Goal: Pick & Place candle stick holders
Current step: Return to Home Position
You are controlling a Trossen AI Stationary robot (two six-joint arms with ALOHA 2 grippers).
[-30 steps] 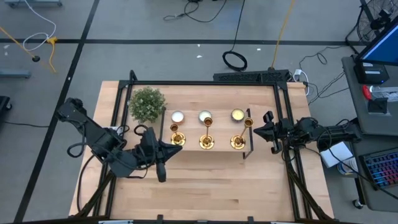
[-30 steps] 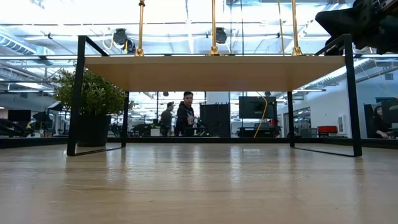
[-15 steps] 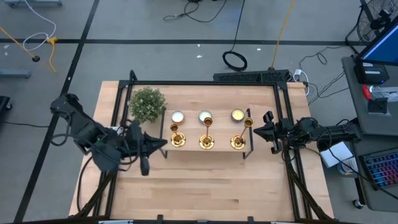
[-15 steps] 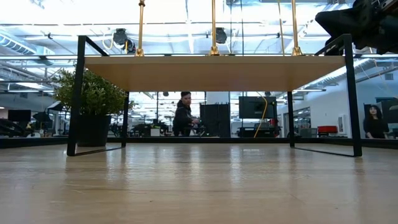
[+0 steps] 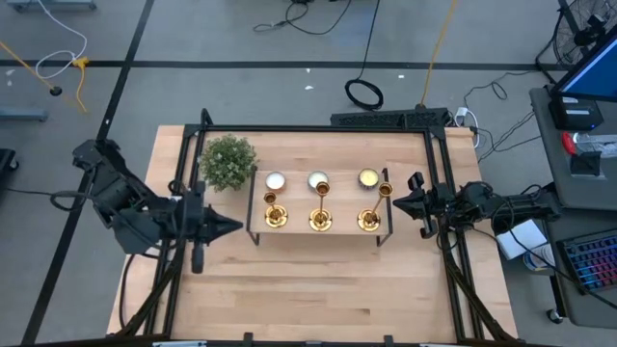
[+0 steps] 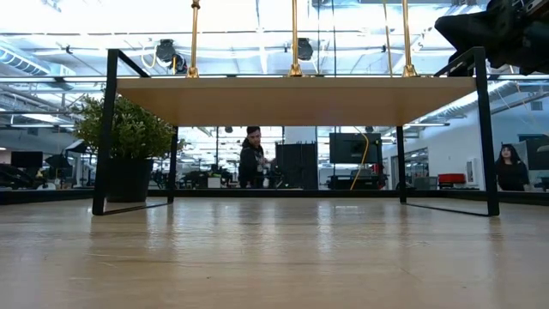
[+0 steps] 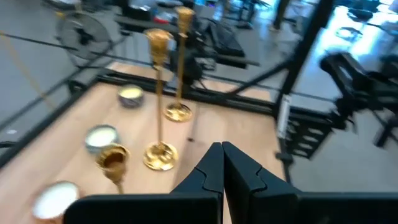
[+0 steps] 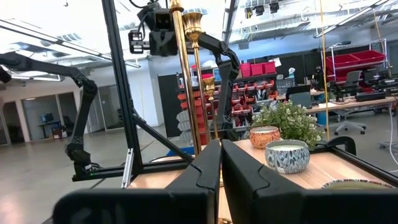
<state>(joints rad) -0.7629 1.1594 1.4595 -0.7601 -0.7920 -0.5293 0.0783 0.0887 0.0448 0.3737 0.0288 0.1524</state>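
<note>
Leftward goes the left pincer (image 5: 229,226), clenched and empty, drawn clear of the shelf (image 5: 342,229) toward the bench's (image 5: 318,299) left edge. All three holders (image 5: 319,219) stand upright in a row on the shelf, nearer the bench's far edge. Right pincer (image 5: 398,202), clenched and empty, waits off the shelf's right end. Placing looks done; only parking the left arm seems left.

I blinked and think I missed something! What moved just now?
The left arm pulled back from the shelf toward the left edge of the table, jaws shut and empty. It took nothing and dropped nothing. The three gold candle holders stayed on the shelf, and the right arm stayed at the right side. A person far behind shifted a little.
</note>
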